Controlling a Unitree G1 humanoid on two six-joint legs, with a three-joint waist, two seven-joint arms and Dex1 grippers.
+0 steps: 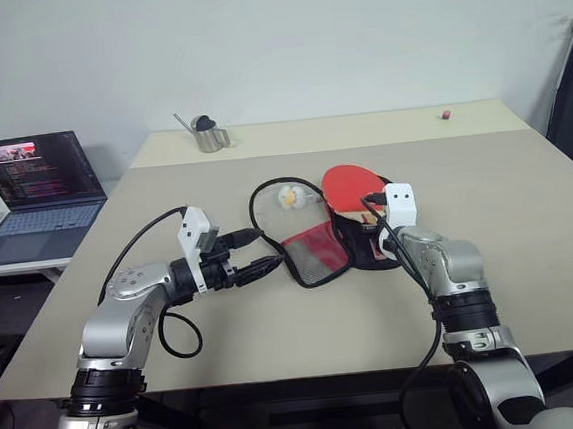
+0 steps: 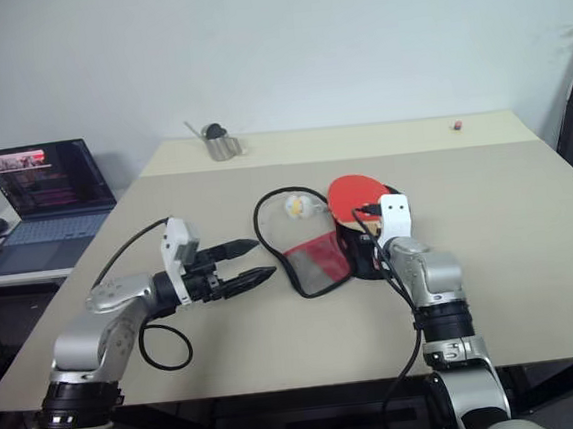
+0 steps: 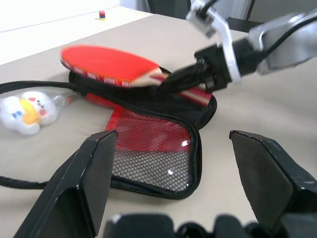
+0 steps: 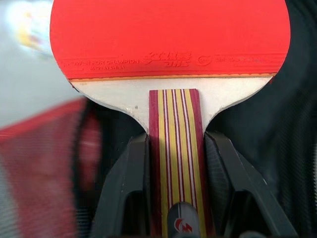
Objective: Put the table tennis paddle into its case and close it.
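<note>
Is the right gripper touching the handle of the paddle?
Touching. The right wrist view shows the right gripper with both fingers pressed against the paddle handle.

The case point(image 1: 320, 252) lies open mid-worktop point(image 1: 527, 213), the table tennis paddle point(image 1: 349, 184) held just over its right half. A small toy point(image 1: 289, 196) sits within its left half; a laptop point(image 1: 38, 186) stands off left.
</note>
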